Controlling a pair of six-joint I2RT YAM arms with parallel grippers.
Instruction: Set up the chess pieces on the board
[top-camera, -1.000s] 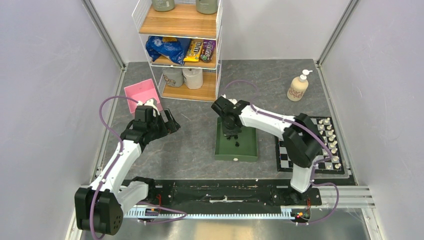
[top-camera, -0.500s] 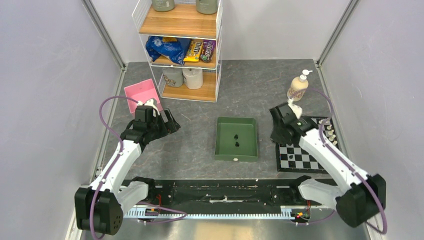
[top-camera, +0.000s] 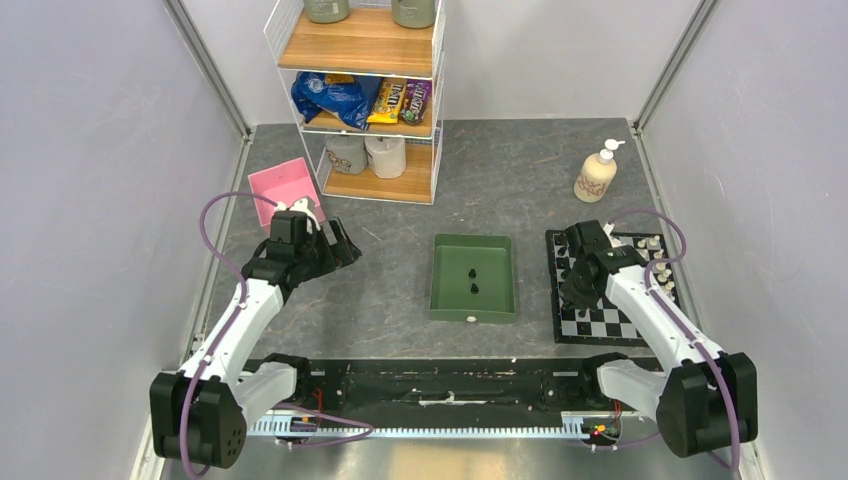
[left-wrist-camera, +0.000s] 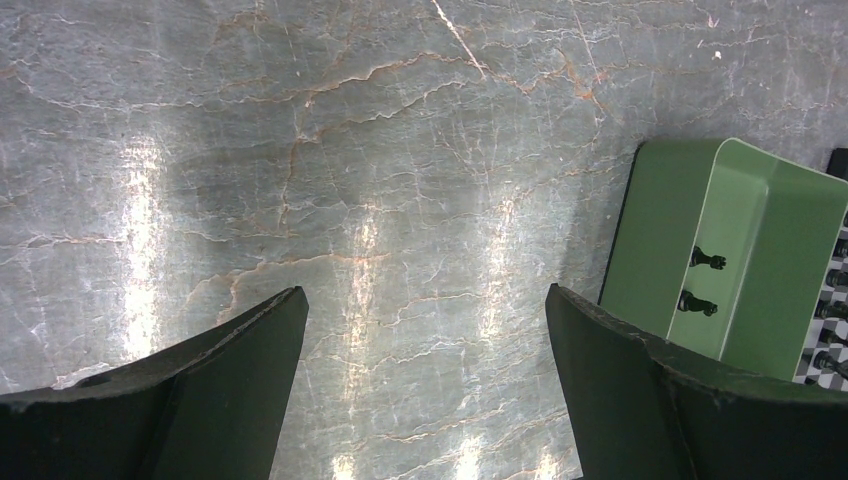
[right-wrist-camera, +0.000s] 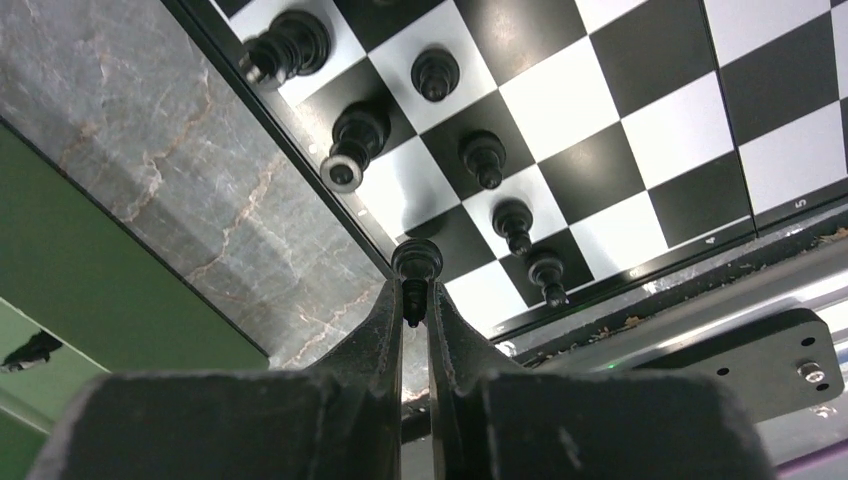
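- One black piece (right-wrist-camera: 417, 262) is pinched in the right end effector (right-wrist-camera: 415, 300), jaws nearly shut on it, hanging over the near left edge of the board (top-camera: 600, 322).
- The call here: bring it straight down, centre it on a free square, and let go only once the base sits flat. Mind the black neighbours (right-wrist-camera: 483, 158) just beside!
- Two more black pieces (top-camera: 470, 271) wait in the green tray (top-camera: 474, 317), left of the board.
- Farther left, the left end effector (left-wrist-camera: 422, 300) hangs wide open and empty above the desk (left-wrist-camera: 350, 150).
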